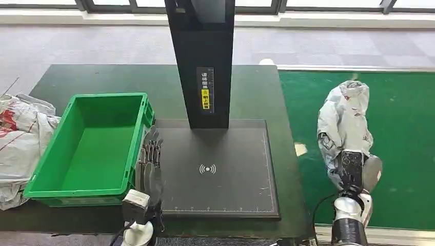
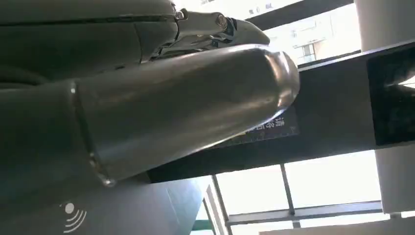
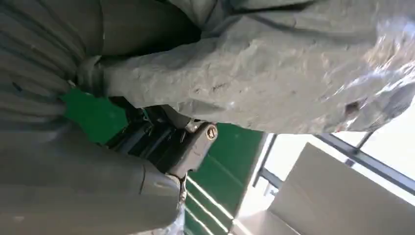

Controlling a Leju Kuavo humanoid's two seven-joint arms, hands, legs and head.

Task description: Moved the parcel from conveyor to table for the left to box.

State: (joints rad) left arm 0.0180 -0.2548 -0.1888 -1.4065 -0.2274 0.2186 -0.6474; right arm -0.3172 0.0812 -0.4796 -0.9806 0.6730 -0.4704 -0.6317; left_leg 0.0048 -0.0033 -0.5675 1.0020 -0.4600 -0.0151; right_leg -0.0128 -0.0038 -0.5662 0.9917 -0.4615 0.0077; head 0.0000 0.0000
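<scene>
the parcel (image 1: pixel 344 119), a crumpled grey plastic bag, is held up over the green conveyor (image 1: pixel 405 133) near its left edge, just beside the bench (image 1: pixel 102 79). the right hand (image 1: pixel 357 171) is at the parcel's near end; the right wrist view shows its fingers (image 3: pixel 161 142) and thumb on either side of the bag, clamped on it. the left hand (image 1: pixel 150 169) is held above the dark scanner pad (image 1: pixel 231 169) by the bench's front edge, fingers straight and close together, holding nothing, just beside the green box (image 1: pixel 90 148). a black post (image 1: pixel 202 61) rises from the pad's far side. white bags (image 1: pixel 18 138) lie at the bench's left edge.
</scene>
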